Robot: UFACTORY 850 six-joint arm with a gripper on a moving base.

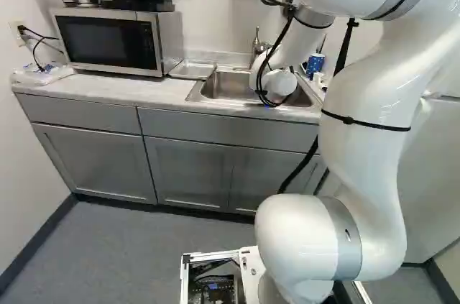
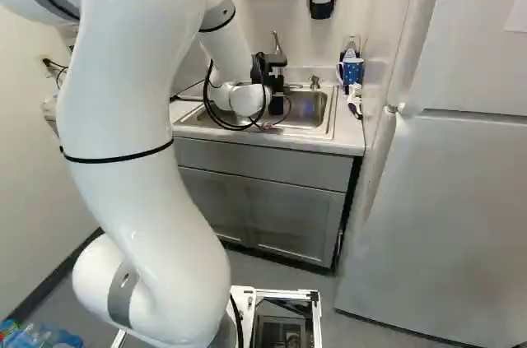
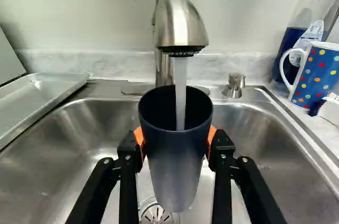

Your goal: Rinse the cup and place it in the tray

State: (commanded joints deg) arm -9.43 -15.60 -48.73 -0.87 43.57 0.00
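My gripper (image 3: 176, 142) pinches the dark cup (image 3: 175, 150) upright over the sink (image 3: 69, 144), under the faucet's (image 3: 180, 23) running stream. Rinse step: tilt gently, swirl, pour out fully before heading for the tray (image 3: 39, 99).

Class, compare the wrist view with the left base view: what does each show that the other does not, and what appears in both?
Only the wrist view shows the cup, the pincer gripping it from both sides, the water running into it and the drain.

Only the left base view shows the microwave, the cupboards and the floor.

Both show the sink, the tap, the tray and the mug.
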